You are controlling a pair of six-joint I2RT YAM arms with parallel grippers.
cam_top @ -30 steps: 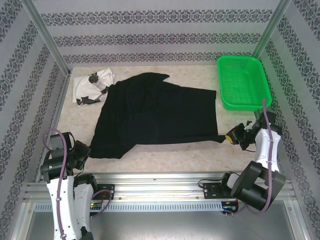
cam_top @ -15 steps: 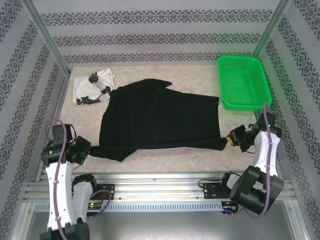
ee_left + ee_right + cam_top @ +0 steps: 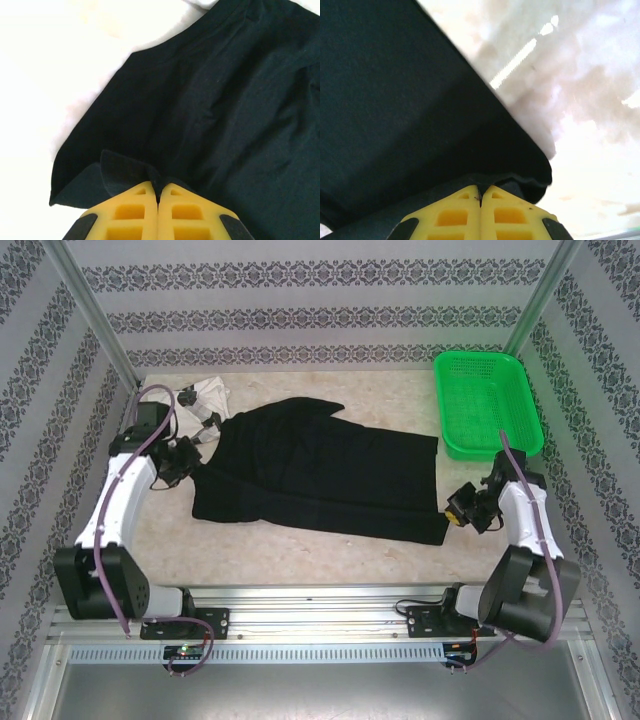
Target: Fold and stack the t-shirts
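From the top camera I see the black shirt [image 3: 320,475] lying mostly flat on the table [image 3: 300,555], stretched between my two grippers. The left gripper [image 3: 183,462] is clamped on the shirt's left edge. The right gripper [image 3: 453,512] is clamped on its near right corner. The white shirt [image 3: 203,398] lies crumpled just past the left jaws toward the back wall, close beside the black one. The green basket [image 3: 487,405] sits beyond the right jaws, apart from the cloth.

On the left wrist camera, my yellow fingers [image 3: 132,212] are pressed together with a fold of black cloth caught at their tips. The rest of the shirt fans out ahead and to the right of the jaws.

On the right wrist camera, the fingers [image 3: 507,215] are clenched too, nipping a black hem. The cloth runs ahead and to the left of them, with bare table to their right.
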